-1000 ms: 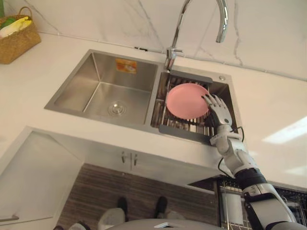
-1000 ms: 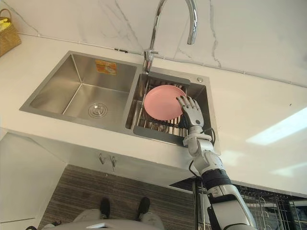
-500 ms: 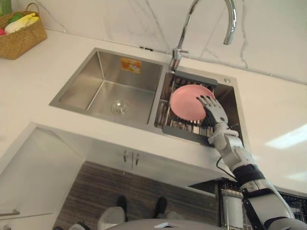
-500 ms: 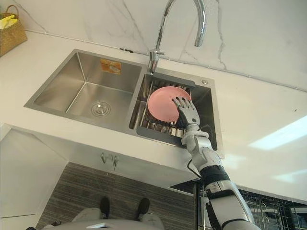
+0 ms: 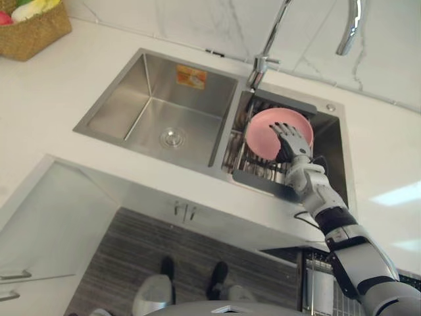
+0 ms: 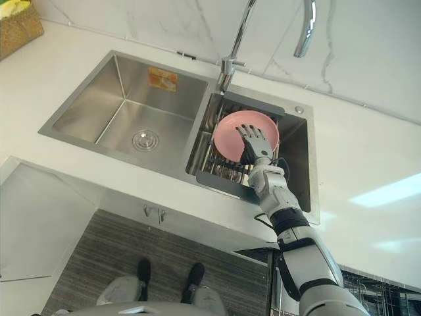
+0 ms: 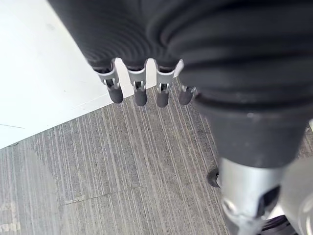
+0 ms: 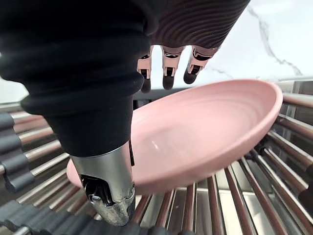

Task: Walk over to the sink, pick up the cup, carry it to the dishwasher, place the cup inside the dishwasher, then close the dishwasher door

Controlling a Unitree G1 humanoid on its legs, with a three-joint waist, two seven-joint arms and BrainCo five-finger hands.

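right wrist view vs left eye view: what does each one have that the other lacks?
Right wrist view: close up, the pink plate leans tilted on the drying rack rods, fingertips above its far rim, apparently not touching.
Left eye view: the empty basin with its drain, the faucet, a wicker basket on the counter.
Shared: the right hand open over the plate on the rack.

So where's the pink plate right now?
In the eye views, the round pink plate lies on the slatted metal rack in the right basin of the steel sink, in front of the curved tap, with the right hand over its near edge.
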